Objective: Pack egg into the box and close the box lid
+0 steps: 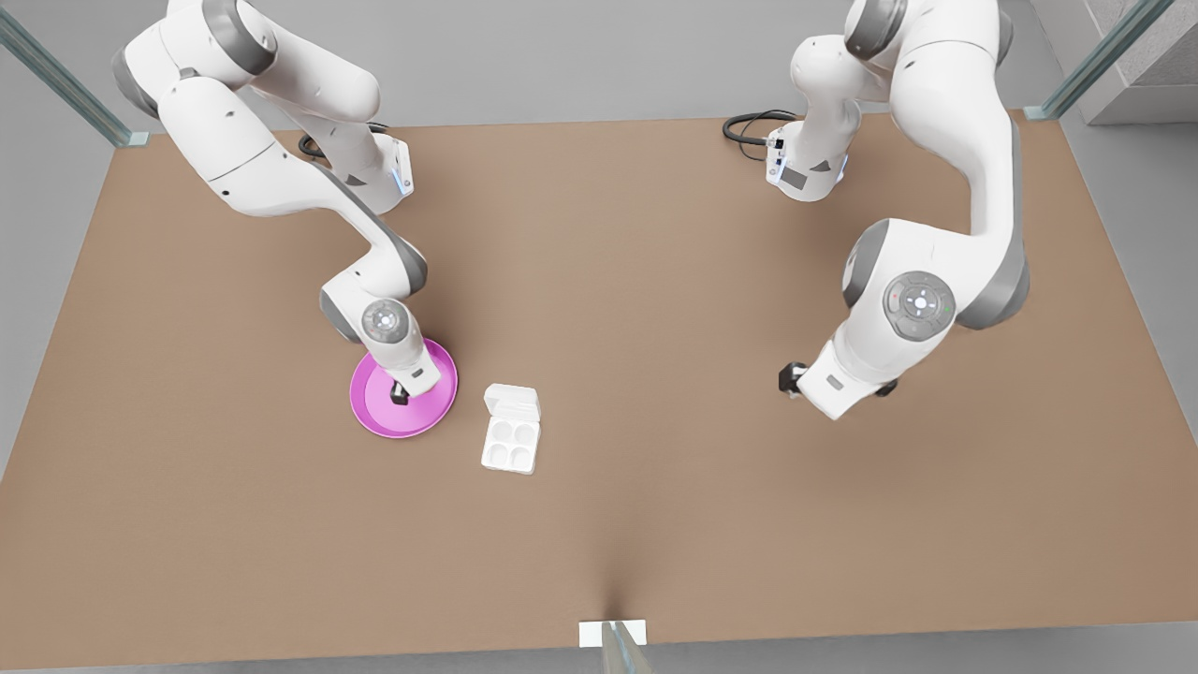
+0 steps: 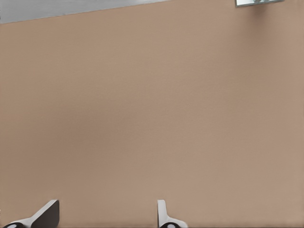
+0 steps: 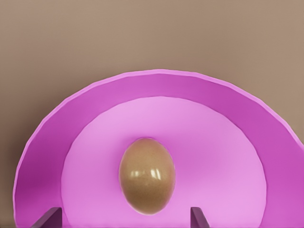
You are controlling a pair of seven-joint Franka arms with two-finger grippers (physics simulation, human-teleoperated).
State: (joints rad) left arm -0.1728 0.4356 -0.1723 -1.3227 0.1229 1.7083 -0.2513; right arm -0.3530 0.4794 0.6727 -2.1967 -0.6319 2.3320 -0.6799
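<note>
The tan egg [image 3: 147,175] lies in the middle of a pink plate [image 3: 156,90]. My right gripper [image 3: 126,219] hangs low over it, open, with one finger on each side of the egg. In the front view this gripper [image 1: 400,393] is over the pink plate [image 1: 374,412] and covers the egg. To the front view's right of the plate, the white box [image 1: 510,445] shows four bare cups, and its lid [image 1: 512,404] lies flat and open on the far side. My left gripper [image 1: 794,379] waits open over bare table at the front view's right, fingertips apart [image 2: 105,216].
The brown table [image 1: 655,281] has wide free room between the two arms. A black cable [image 1: 749,126] lies by the arm base at the back. A small white marker [image 1: 613,634] sits at the table's front edge.
</note>
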